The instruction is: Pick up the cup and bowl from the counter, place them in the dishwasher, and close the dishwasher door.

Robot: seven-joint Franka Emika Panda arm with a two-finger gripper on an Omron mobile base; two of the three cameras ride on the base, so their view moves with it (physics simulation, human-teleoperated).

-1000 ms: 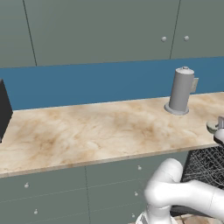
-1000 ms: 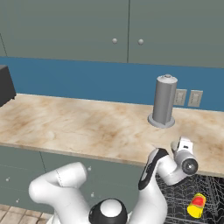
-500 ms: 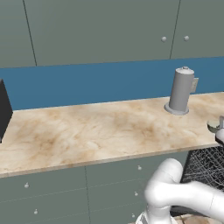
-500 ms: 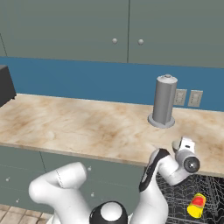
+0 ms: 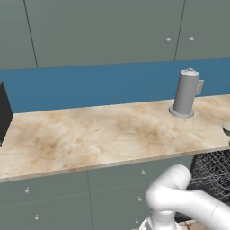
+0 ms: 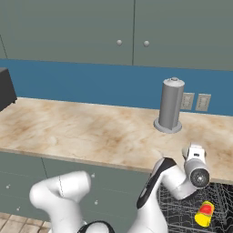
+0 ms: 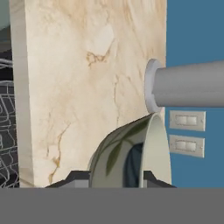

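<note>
Bowl [image 7: 131,153], pinched across its body between the gripper's [image 7: 114,177] 2 fingers, could twist loose or clip the counter [image 7: 87,78] edge during lifting.

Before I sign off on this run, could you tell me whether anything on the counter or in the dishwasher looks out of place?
Nothing looks spilled or damaged. The grey canister stands upright on the counter. One small oddity: a yellow and red object lies in the dishwasher rack. The bowl sits between the gripper fingers.
</note>
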